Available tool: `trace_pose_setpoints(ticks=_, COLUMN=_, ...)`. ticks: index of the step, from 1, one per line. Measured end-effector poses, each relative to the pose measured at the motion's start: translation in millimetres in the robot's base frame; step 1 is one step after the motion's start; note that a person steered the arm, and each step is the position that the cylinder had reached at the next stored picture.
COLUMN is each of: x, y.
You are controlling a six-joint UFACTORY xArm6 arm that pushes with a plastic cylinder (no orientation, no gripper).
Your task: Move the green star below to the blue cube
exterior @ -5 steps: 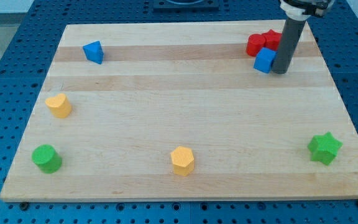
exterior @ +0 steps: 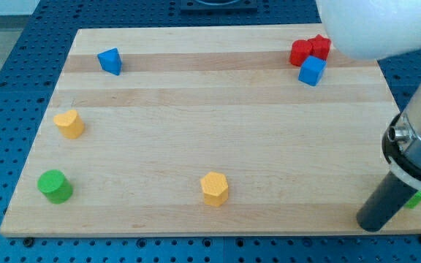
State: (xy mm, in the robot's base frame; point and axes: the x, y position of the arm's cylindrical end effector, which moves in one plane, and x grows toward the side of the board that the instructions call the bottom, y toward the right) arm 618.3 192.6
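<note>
So the arm's tip [exterior: 371,225] sits at the board's bottom right, no claw, holding nothing. The green star [exterior: 416,199] barely peeks out on the rod's right, mostly hidden. The blue cube [exterior: 311,71] is way up top, so I'd guess it shoves up-left.

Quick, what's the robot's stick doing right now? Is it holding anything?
No hand here, only a rod: my tip holds nothing.
It sits at the board's bottom right, hiding most of the green star.

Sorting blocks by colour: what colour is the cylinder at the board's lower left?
Green: the cylinder shows clearly in the camera view, the only one.
</note>
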Motion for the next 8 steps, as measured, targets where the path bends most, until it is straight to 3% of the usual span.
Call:
trace_pose_setpoints(ticks=1, x=0, y=30)
trace_pose_setpoints(ticks=2, x=-1, y=115)
trace_pose_setpoints(ticks=4, x=-1, y=107)
trace_pose_setpoints(ticks=5, x=0, y=53)
trace_pose_setpoints(ticks=6, x=0, y=53)
trace_pose_setpoints(ticks=7, x=-51, y=53)
trace_pose_setpoints(ticks=8, x=-52, y=53)
